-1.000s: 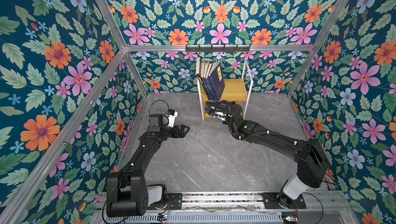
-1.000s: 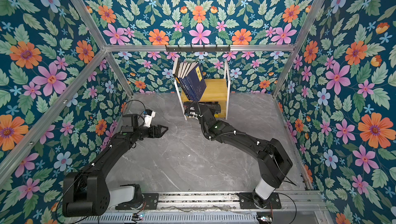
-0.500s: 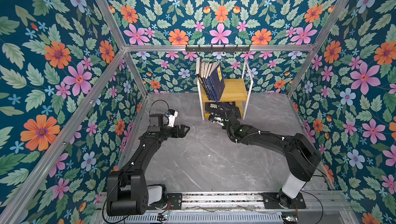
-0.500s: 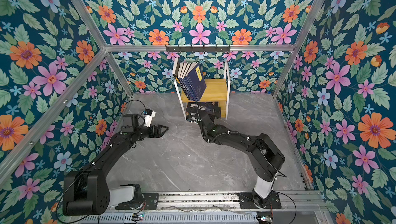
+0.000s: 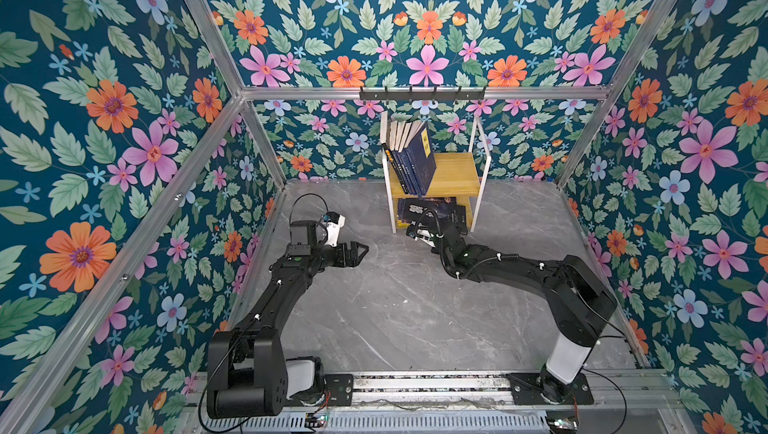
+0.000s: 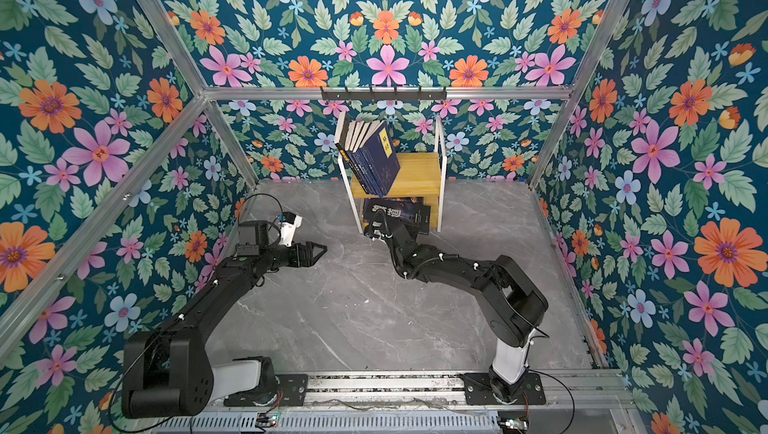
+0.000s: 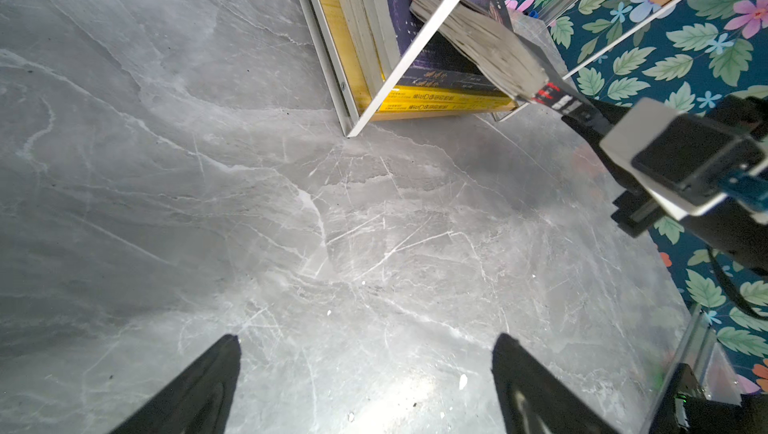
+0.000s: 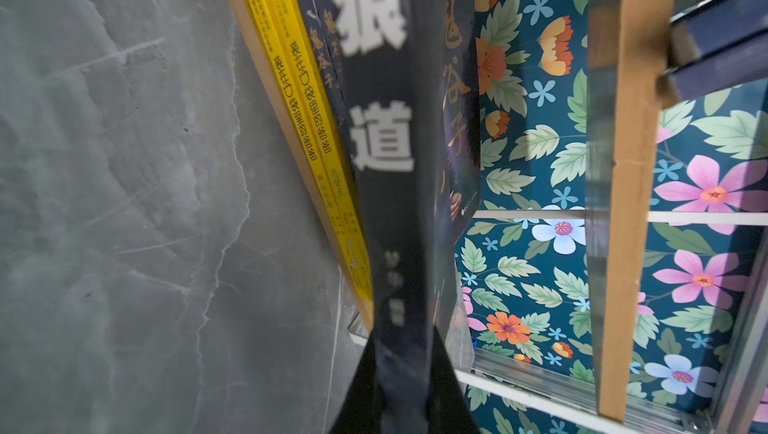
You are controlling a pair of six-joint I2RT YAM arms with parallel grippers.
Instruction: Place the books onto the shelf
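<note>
In both top views the shelf [image 5: 457, 172] stands at 12 o'clock on the grey marbled tabletop [image 5: 395, 319]: thin white metal frame, 2 yellowish wooden boards. On the upper board a row of navy books [image 5: 417, 162] leans with tops toward 11 o'clock, the outermost bearing a yellow label. On the lower board dark books lie flat in a stack [image 5: 432, 208]. The right jaws sit at that board's front edge, but the grip is too small to read there. The right wrist view fills this in: the jaws are clamped on a black book [image 8: 386, 162] with large white characters down its glossy spine, beside 2 yellow spines [image 8: 307, 120]. Only the left wrist view shows this book's rough grey page edge [image 7: 478, 37], tilted, its far end seemingly resting on the stack. The left jaws stand wide apart, black pointed fingertips [image 7: 199, 390] over bare tabletop at 10 o'clock.
</note>
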